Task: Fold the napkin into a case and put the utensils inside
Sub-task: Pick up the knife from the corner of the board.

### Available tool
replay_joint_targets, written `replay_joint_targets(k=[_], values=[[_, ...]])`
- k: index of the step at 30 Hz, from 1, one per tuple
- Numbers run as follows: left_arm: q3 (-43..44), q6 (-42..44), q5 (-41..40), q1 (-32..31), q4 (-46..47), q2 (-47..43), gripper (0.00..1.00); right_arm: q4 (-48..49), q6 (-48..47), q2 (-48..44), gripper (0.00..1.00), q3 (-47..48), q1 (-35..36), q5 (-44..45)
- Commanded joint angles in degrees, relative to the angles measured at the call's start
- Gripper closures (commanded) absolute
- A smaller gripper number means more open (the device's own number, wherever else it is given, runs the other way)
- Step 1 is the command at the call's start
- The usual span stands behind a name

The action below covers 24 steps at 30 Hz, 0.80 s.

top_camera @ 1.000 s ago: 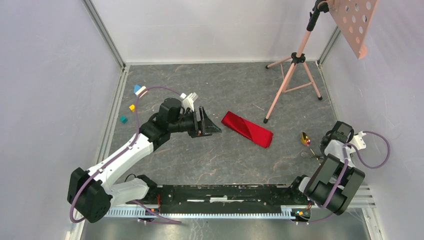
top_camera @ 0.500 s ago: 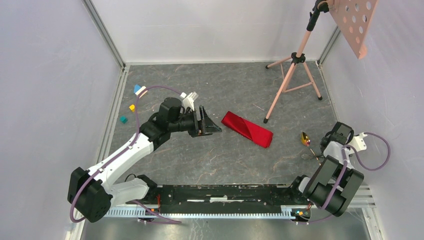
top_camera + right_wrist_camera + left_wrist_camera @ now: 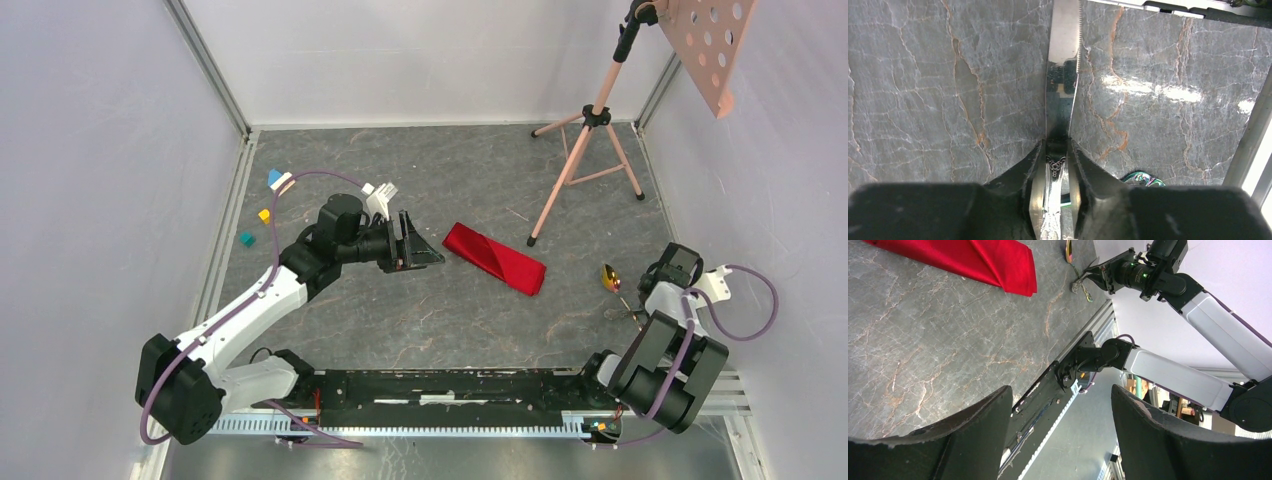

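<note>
The napkin lies folded as a narrow red case (image 3: 495,258) at mid-table, also seen in the left wrist view (image 3: 983,260). My left gripper (image 3: 432,254) hovers just left of it, open and empty (image 3: 1060,392). The utensils lie at the right: a gold spoon (image 3: 608,276) and silver pieces (image 3: 624,312). My right gripper (image 3: 640,308) is down over them. In the right wrist view its fingertips (image 3: 1058,145) pinch the neck of a silver knife (image 3: 1063,65), whose serrated blade runs forward over the table. An iridescent utensil end (image 3: 1140,179) peeks out beside the right finger.
A pink tripod stand (image 3: 590,150) with a perforated board (image 3: 705,45) stands at the back right. Small coloured blocks (image 3: 262,212) lie by the left wall. The black base rail (image 3: 450,385) runs along the near edge.
The right gripper's jaws have narrowed onto the knife and the right wrist has shifted slightly. The left arm and the case have not moved.
</note>
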Motion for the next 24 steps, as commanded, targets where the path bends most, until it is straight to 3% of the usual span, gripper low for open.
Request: replay_joint_targets(k=[1, 7, 16, 24], values=[[0.59, -0.37, 1.04, -0.27, 2.07, -1.49, 0.21, -6.09, 3.90, 4.05, 0.77, -3.79, 0.34, -5.26], [0.44, -0.02, 0.98, -0.23, 2.13, -1.21, 0.21, -8.13, 4.76, 2.85, 1.00, -1.91, 0.37, -5.21], [-0.25, -0.37, 1.11, -0.30, 3.35, -0.49, 0.21, -10.05, 2.80, -3.59, 1.00, 1.55, 0.34, -7.19], [-0.44, -0.81, 1.31, -0.26, 4.31, 0.33, 0.21, -3.60, -1.77, -11.66, 1.00, -2.10, 0.34, -12.12]])
